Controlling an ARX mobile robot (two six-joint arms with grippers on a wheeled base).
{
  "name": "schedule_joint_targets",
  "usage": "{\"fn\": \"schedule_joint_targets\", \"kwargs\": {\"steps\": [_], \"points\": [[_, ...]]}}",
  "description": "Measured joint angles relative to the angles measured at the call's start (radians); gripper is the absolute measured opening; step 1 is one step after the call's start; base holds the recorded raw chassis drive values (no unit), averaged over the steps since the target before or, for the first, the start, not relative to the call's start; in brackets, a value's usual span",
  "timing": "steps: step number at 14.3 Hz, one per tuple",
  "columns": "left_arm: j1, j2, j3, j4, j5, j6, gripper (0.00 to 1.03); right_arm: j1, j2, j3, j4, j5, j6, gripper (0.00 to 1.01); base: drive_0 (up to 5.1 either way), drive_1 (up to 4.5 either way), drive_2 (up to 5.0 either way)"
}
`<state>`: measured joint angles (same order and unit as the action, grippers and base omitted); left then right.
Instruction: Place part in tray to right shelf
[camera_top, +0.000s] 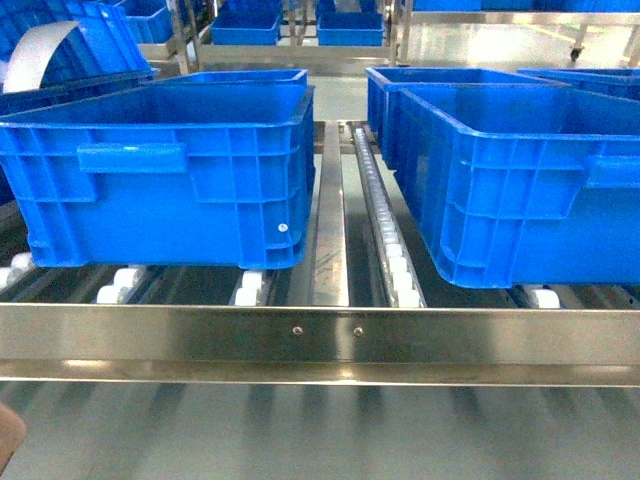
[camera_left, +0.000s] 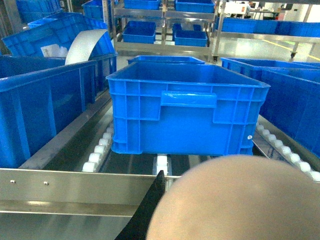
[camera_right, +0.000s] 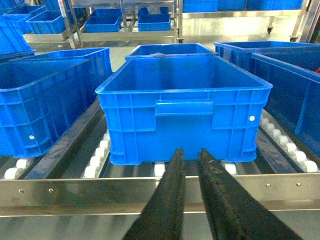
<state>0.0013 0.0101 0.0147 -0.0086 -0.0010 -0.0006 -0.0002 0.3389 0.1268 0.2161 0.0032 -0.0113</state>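
Note:
The part (camera_left: 240, 200) fills the lower right of the left wrist view as a blurred beige mass close to the lens; a beige corner (camera_top: 8, 440) also shows at the head view's bottom left. My left gripper (camera_left: 170, 189) shows one black finger (camera_left: 155, 197) pressed against the part, the other finger hidden behind it. My right gripper (camera_right: 191, 152) hovers at the right shelf's steel front rail (camera_right: 100, 192), its fingers a narrow gap apart with nothing between them. Neither gripper appears in the head view.
Two large blue crates (camera_top: 170, 170) (camera_top: 520, 180) stand on the rack's white rollers (camera_top: 385, 230) behind the screwed rail (camera_top: 320, 335). One crate (camera_right: 182, 107) sits straight ahead of the right gripper. More crates and racks stand farther back.

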Motion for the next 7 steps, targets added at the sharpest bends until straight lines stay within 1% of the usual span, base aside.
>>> {"fn": "schedule_joint_targets", "kwargs": {"steps": [1, 7], "points": [[0.000, 0.000, 0.000, 0.000, 0.000, 0.000, 0.12, 0.000, -0.017, -0.015, -0.007, 0.000, 0.000, 0.02, 0.0, 0.00, 0.0], [0.000, 0.000, 0.000, 0.000, 0.000, 0.000, 0.12, 0.000, -0.125, -0.076, -0.056, 0.000, 0.003, 0.02, 0.0, 0.00, 0.0]]}}
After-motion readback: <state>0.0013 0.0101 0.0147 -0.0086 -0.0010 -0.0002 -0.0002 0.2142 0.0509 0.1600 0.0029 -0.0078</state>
